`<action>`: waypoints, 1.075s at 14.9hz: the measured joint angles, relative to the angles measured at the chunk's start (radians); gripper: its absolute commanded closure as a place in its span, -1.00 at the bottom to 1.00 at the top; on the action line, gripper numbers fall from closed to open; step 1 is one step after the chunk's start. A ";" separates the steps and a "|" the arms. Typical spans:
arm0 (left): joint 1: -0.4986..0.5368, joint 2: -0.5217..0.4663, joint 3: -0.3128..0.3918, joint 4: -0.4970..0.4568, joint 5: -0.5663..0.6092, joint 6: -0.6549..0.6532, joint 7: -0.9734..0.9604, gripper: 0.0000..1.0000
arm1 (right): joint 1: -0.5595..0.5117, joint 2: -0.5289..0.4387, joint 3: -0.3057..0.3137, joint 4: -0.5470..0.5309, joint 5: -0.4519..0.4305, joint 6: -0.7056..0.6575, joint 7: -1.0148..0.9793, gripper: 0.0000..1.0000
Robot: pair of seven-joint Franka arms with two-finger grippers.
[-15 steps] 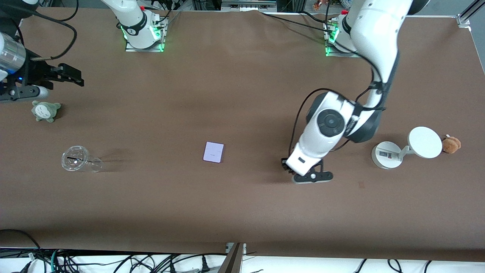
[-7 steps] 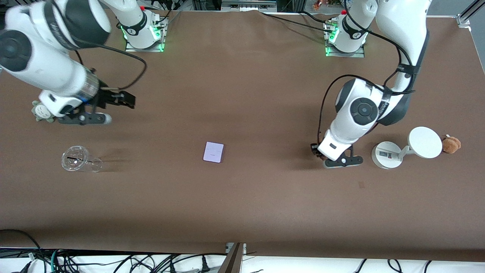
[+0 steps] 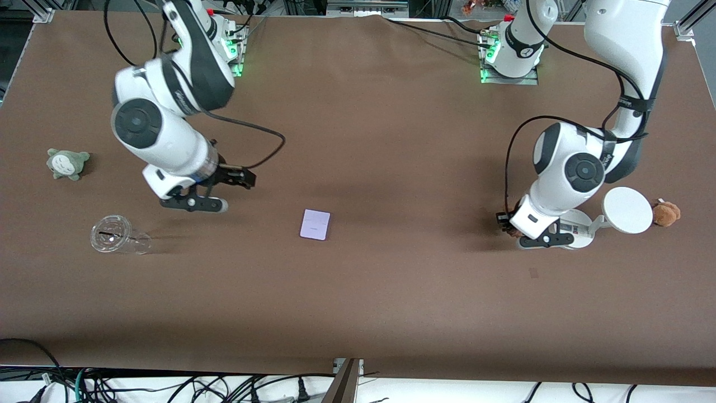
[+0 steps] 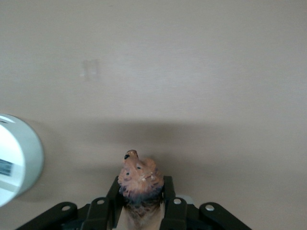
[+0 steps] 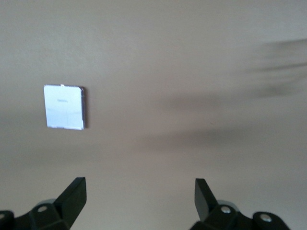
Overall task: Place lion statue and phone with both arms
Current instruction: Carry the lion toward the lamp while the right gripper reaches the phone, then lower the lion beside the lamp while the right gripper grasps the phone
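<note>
Now lion statue (image 4: 138, 184) between left fingers (image 4: 168, 194)

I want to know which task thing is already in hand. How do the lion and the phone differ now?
The lion is clamped in the shut left end effector, beside the white stand; the phone lies free on the table. The lion is a brown figurine; the phone is a flat pale slab. The open right end effector has not reached the phone.

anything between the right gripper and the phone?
Nothing visible. The right gripper is open over bare table, and only bare brown table lies between it and the phone, which lies flat by itself. The left gripper, shut on the lion statue, is near the white stand.
</note>
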 measured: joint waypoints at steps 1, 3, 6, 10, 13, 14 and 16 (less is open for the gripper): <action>0.017 0.001 0.000 -0.006 0.002 0.010 0.023 1.00 | 0.013 0.028 0.000 0.000 0.000 0.038 0.015 -1.00; 0.041 0.009 0.000 -0.017 0.027 0.050 0.044 1.00 | 0.040 0.086 0.000 0.000 0.000 0.113 0.057 -1.00; 0.070 0.033 0.000 -0.022 0.052 0.127 0.083 1.00 | 0.087 0.177 0.000 0.006 0.000 0.230 0.125 -1.00; 0.104 0.075 0.001 -0.022 0.052 0.209 0.144 1.00 | 0.139 0.292 0.000 0.054 0.000 0.313 0.196 -1.00; 0.117 0.109 0.000 -0.022 0.052 0.271 0.165 1.00 | 0.159 0.363 0.000 0.116 0.000 0.332 0.223 -1.00; 0.122 0.119 0.000 -0.021 0.052 0.285 0.173 1.00 | 0.164 0.382 0.000 0.133 0.000 0.343 0.231 -1.00; 0.127 0.129 0.000 -0.021 0.052 0.299 0.181 0.93 | 0.171 0.414 0.000 0.152 0.000 0.381 0.240 -1.00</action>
